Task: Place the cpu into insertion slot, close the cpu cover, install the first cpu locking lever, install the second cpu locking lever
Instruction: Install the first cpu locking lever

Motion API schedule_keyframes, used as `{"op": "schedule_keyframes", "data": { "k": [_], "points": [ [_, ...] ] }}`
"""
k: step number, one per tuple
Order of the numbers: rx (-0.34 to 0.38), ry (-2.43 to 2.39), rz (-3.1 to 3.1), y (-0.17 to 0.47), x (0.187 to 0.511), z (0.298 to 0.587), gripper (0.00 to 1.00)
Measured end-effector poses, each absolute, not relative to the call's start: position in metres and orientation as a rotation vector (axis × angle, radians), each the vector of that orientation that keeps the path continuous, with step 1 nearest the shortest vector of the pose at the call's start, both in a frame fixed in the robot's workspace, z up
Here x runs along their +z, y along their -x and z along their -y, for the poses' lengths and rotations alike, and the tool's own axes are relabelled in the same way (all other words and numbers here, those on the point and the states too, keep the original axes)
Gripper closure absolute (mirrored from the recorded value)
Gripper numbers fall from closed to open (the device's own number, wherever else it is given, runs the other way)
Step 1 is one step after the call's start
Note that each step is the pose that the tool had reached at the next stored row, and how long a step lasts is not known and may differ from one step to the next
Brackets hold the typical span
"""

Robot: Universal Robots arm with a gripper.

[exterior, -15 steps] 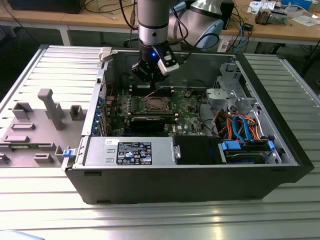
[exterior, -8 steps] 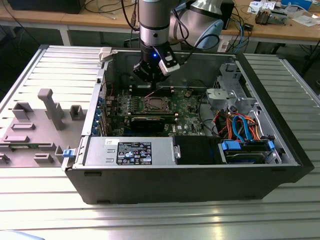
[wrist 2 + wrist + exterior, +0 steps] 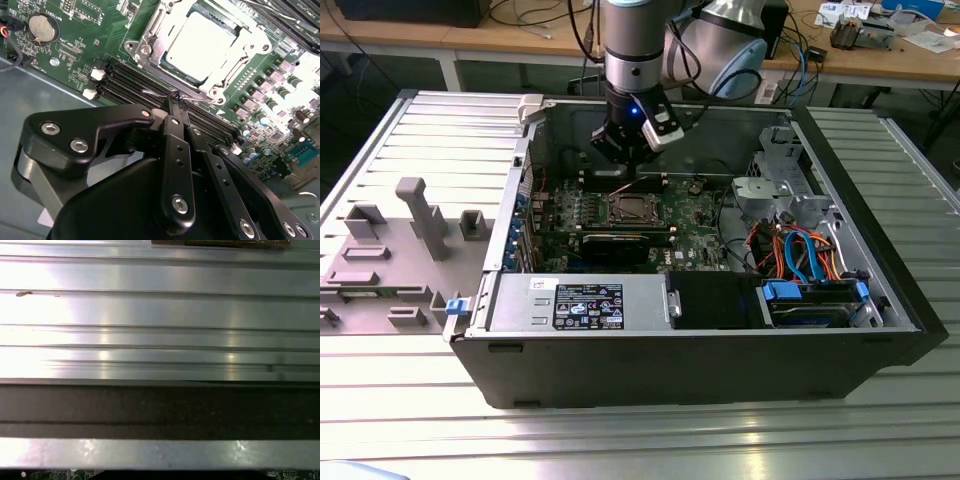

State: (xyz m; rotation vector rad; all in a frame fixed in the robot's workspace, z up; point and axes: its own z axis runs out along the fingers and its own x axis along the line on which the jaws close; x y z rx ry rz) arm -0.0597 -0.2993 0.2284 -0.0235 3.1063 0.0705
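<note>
While the open computer case (image 3: 690, 330) lies on the ribbed metal worktop (image 3: 410, 420), a grey plastic fixture (image 3: 420, 215) sits right beside it at its nine o'clock in the exterior view, untouched. Moving rightward, the arm comes down inside the case, and the tool (image 3: 623, 152) hangs at twelve o'clock of the insertion slot (image 3: 632, 208) on the green circuit board (image 3: 695, 232).

In the second wrist view the cpu (image 3: 207, 41) already lies flat in the slot, its pale metal top showing through the window of the cpu cover (image 3: 159, 46), which looks folded down around it. The tool (image 3: 173, 100) has its fingertips drawn together to almost no gap, pinching a thin wire locking lever (image 3: 160, 94) that runs along the slot's near edge, just above the black memory slots (image 3: 122, 85).

Judging from this, chip and cover are done and a locking lever is the step in hand; which of the two I cannot tell. The lever is thin and springy, so it calls for a steady press down and sideways under its catch, without slipping from the narrow fingertips or scraping the memory slots.
</note>
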Motion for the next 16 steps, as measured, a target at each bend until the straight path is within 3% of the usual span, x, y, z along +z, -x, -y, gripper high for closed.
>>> {"op": "schedule_keyframes", "data": {
  "k": [16],
  "points": [
    [0.056, -0.011, -3.106, 0.0493, 0.2191, 0.2993, 0.89]
  ]
}}
